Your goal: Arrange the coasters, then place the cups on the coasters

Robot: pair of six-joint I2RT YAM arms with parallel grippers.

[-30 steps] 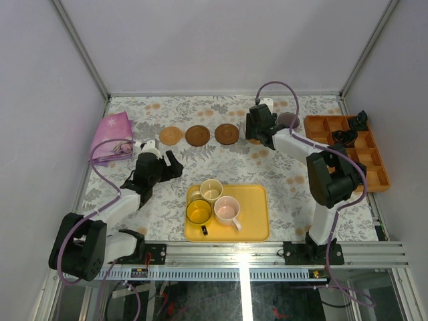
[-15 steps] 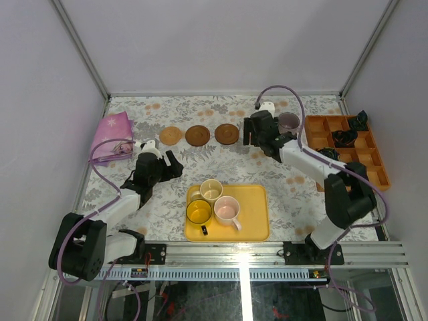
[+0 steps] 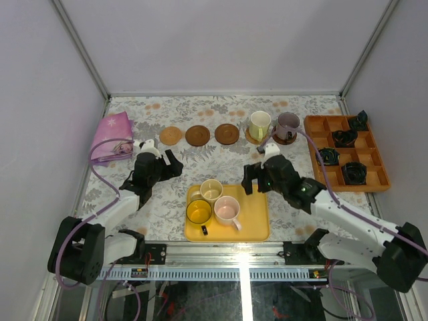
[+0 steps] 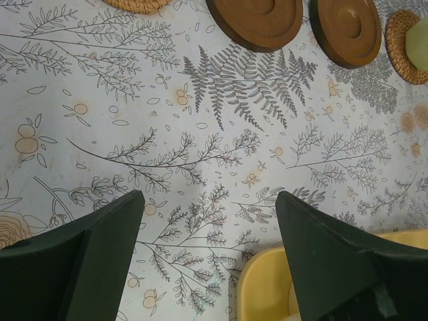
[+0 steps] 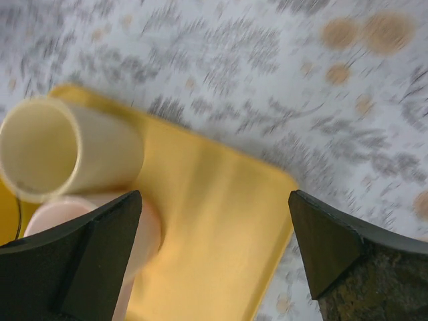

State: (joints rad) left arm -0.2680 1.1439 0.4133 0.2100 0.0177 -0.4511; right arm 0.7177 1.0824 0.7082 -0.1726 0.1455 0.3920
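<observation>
Right under the right claw (image 3: 256, 182), whose fingers stand spread wide with nothing between them, is the far edge of the yellow tray (image 3: 254, 224), with the cream cup (image 3: 211, 190), pink cup (image 3: 227, 210) and yellow cup (image 3: 198, 211) huddled just to its left. Beyond it the pale green cup (image 3: 259, 124) sits on a tan coaster (image 4: 398, 33) and the purple-grey cup (image 3: 288, 123) on a dark coaster (image 3: 286, 140), with three bare coasters (image 3: 197, 135) further left and an orange box (image 3: 315, 125) off to the right. That arm stretches long and low, wrist bent down; the left claw (image 3: 172, 162), likewise spread and empty, hovers over the flowered cloth (image 3: 200, 107), its arm folded.
</observation>
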